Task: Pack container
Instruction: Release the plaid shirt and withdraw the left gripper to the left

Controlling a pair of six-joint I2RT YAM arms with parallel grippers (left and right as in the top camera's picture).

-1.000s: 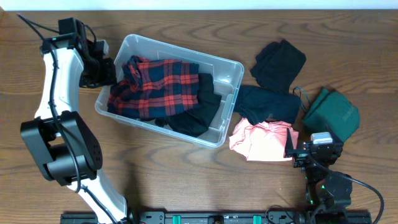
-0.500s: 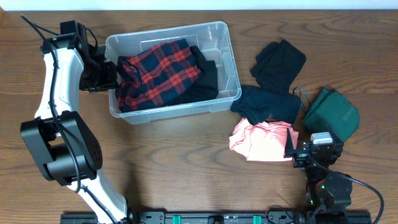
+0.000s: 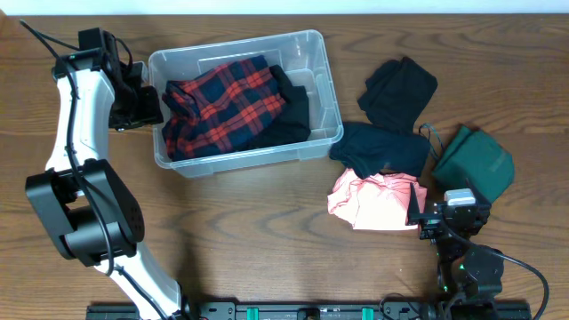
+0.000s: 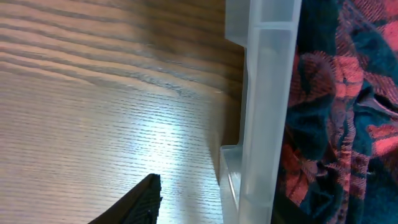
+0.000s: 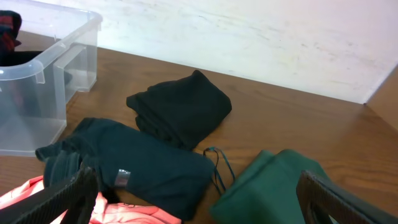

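Observation:
The clear container (image 3: 331,89) lies at the upper middle of the table. It holds a red-and-navy plaid shirt (image 3: 222,100) and a black garment (image 3: 292,116). My left gripper (image 3: 146,107) is at the container's left end. In the left wrist view one finger (image 4: 140,202) stands apart from the container's wall (image 4: 267,93), with bare wood between them; the plaid shirt (image 4: 339,124) shows behind the wall and the other finger is hidden. My right gripper (image 3: 442,213) is open and empty at the front right, with its fingers at either edge of the right wrist view (image 5: 199,205).
To the right of the container lie a black folded garment (image 3: 400,89), a dark navy garment (image 3: 384,147), a pink garment (image 3: 373,200) and a green garment (image 3: 476,160). The right wrist view shows the black (image 5: 180,109), navy (image 5: 137,165) and green (image 5: 273,186) ones.
The container swung round from a slanted position to nearly level, with its left end at my left gripper, then shifted slightly left. The right arm has not moved.

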